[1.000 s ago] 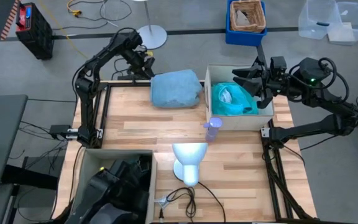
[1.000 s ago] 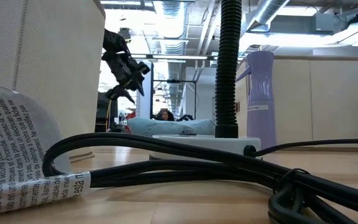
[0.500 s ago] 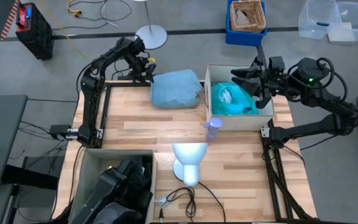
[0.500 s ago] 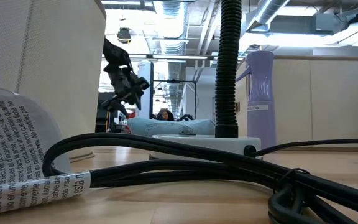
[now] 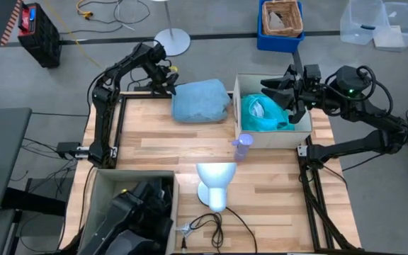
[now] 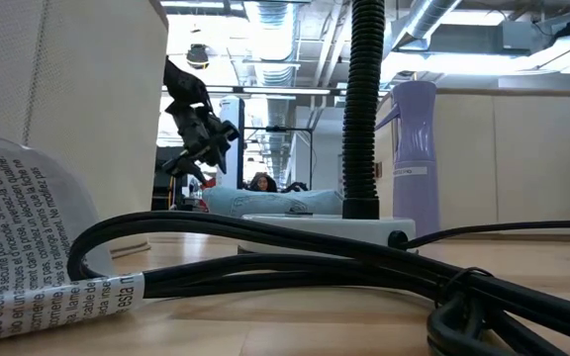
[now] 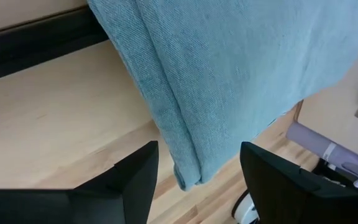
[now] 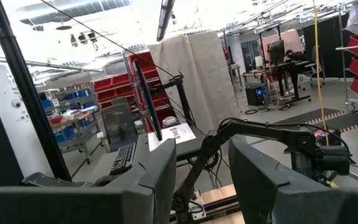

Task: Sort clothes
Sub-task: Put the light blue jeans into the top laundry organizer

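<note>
Clothes are mostly sorted already, from where I stand. The pale blue garment (image 5: 201, 101) is the one left out, lying folded on the tabletop (image 5: 161, 145) toward twelve o'clock, up against the outer wall of the white bin (image 5: 236, 106). The bright teal shirt (image 5: 264, 113) sits inside that bin at about one o'clock, and the black garment (image 5: 129, 216) fills the grey bin (image 5: 98, 185) down at seven o'clock; I can't pick the jeans out of that dark heap.

The left gripper (image 5: 167, 83) hovers at the garment's eleven o'clock edge, and its wrist camera shows the fingers (image 7: 135, 177) spread apart, straddling the folded hem (image 7: 188, 177) but not closed on it. I'd judge the step in hand is the approach to pick up this last piece. Next it needs to drop a little lower, pinch through both layers of the fold, then lift clear.

The right gripper (image 5: 278, 88) waits above the white bin, fingers (image 8: 160, 180) apart and holding nothing.

Between the two bins stand the lilac bottle (image 5: 242, 146) and the white desk lamp (image 5: 215, 183), near the middle of the tabletop. A carry toward seven o'clock could brush them unless the cloth is raised well up.
</note>
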